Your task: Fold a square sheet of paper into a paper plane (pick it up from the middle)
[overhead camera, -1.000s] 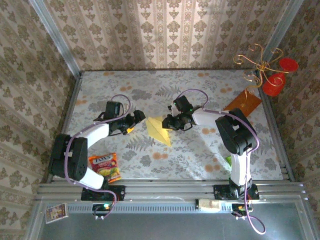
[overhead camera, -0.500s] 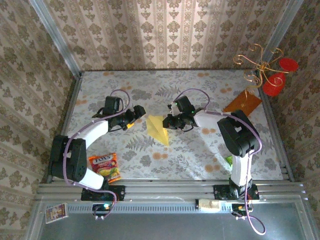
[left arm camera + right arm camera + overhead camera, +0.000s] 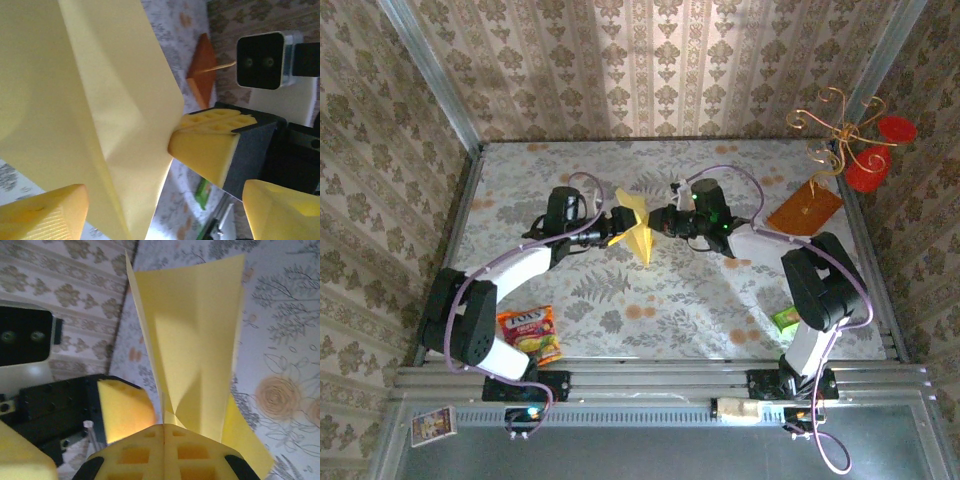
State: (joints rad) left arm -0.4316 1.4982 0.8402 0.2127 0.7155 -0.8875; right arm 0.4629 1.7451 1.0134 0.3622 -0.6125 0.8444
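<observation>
The paper plane [image 3: 638, 228], yellow paper folded into a narrow pointed dart with a centre crease, is held up off the table between both arms. My right gripper [image 3: 660, 224] is shut on its edge; in the right wrist view the closed pads [image 3: 164, 427] pinch the crease and the paper plane [image 3: 195, 340] fans away from them. My left gripper [image 3: 616, 222] stands on the other side with its jaws apart. In the left wrist view the paper plane [image 3: 100, 100] hangs between the spread fingers of the left gripper [image 3: 160, 200], and the right gripper's fingertips [image 3: 205, 147] grip its edge.
An orange-brown board [image 3: 805, 207] lies at the back right under a gold wire ornament with red discs [image 3: 850, 140]. A red snack packet [image 3: 531, 333] sits at the front left. A small green packet [image 3: 786, 319] lies at the front right.
Both grippers moved toward the back wall and the paper plane rose off the table. The right gripper closed on it. The left gripper came up to the paper and its jaws narrowed a little.
</observation>
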